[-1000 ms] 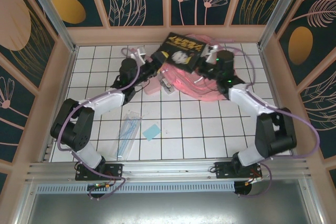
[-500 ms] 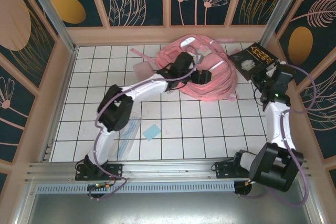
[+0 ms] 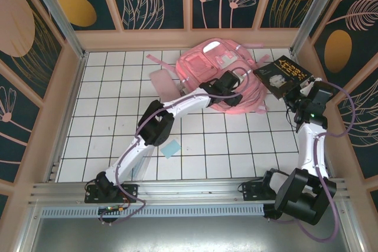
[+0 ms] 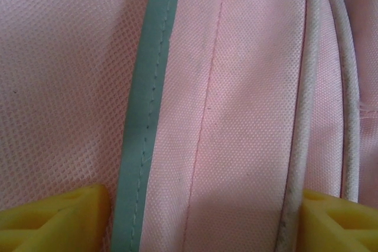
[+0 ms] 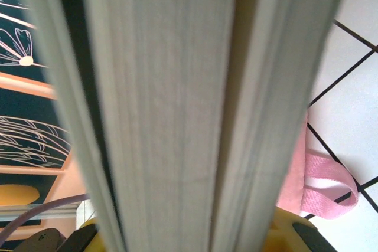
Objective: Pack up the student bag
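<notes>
- Top view: the backpack (image 3: 204, 66) lies at the far middle of the table (image 3: 118, 98), with its length running from far-left to near-right. The left gripper (image 3: 230, 91) sits over its right half. The right gripper (image 3: 295, 91) holds a book (image 3: 282, 74) just right of the bag, so the book probably has to travel leftward.
- Left wrist view: the yellow fingers (image 4: 53, 219) are spread wide and released over pink fabric, and a teal stripe (image 4: 147, 116) runs away beside one of them.
- Right wrist view: the fingers are clenched on the book's page edge. A pink strap (image 5: 325, 184) lies on the tiles at lower right.
</notes>
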Controlling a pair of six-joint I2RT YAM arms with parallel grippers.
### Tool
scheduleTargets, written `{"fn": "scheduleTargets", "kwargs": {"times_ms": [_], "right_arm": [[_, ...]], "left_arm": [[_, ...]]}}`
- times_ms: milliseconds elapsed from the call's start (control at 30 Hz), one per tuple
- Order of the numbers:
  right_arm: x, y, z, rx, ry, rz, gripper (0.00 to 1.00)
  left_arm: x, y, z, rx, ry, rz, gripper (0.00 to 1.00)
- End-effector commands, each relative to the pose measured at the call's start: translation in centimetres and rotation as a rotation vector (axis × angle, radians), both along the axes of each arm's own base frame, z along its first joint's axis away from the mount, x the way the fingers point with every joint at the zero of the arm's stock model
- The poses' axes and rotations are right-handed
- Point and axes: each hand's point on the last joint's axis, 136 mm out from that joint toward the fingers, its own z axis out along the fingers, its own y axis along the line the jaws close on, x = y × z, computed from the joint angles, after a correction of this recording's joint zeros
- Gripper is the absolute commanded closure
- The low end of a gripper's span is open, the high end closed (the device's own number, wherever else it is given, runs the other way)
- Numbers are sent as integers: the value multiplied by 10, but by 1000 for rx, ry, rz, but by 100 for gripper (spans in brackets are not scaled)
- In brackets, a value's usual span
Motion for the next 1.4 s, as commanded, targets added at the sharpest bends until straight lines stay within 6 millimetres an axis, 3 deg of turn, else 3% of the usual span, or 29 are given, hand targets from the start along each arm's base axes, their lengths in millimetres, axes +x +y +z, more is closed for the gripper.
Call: {"fn": "scheduleTargets", "kwargs": {"times_ms": [0, 100, 167, 333, 433, 600, 800, 867, 1067, 1200, 1367], "right_arm": [[2, 1, 31, -37, -114, 19, 100], [3, 0, 31, -38, -116, 14, 100], [2, -2, 31, -41, -113, 2, 100], [-3, -16, 37, -94, -110, -80, 100], [-10, -29, 41, -133, -107, -147, 100], [-21, -39, 40, -182, -86, -216, 100], [-29, -29, 16, -140, -47, -180, 100], [-28, -15, 10, -95, -63, -115, 100], [-18, 56, 0, 81, -144, 172, 100], [3, 107, -6, 95, -165, 283, 100], [41, 147, -15, 131, -190, 348, 100]], "left_arm": [[0, 36, -49, 214, 26, 12, 31], [1, 39, -45, 219, 21, 28, 78], [1, 35, -27, 172, 18, 36, 100], [-1, 23, 67, -81, -5, 42, 100], [13, 33, 121, -292, 49, 76, 100], [44, 61, 170, -600, 204, 102, 100], [59, 71, 211, -867, 325, 52, 100], [60, 71, 220, -912, 345, 29, 100], [53, 68, 232, -950, 371, -6, 100], [45, 68, 235, -987, 399, -22, 100], [36, 71, 244, -1029, 411, -33, 100]]}}
